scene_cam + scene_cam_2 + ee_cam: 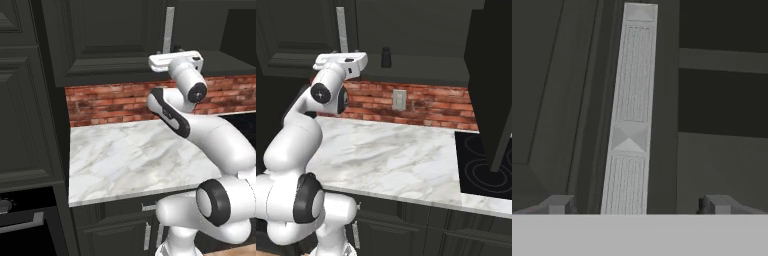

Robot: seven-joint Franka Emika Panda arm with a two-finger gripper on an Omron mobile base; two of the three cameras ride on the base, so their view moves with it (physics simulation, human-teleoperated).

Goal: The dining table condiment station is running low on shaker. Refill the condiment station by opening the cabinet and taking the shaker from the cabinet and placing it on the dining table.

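The cabinet (100,35) is a dark upper wall unit with a long silver bar handle (629,115) on its closed left door. Its right door (491,90) hangs open toward me. Inside, the small black shaker (386,57) stands upright on the lowest shelf, just right of the handle. My gripper (345,52) is raised to the bottom of that handle (169,30). In the hand view my gripper (637,204) is open, one fingertip (559,204) on each side of the bar, with nothing held. The dining table is out of view.
A marble counter (130,155) backed by red brick (426,105) lies below the arm. A black cooktop (481,165) sits at its right end under the open door. A wall outlet (399,99) is on the brick. Tall dark cabinets with an oven (20,215) stand left.
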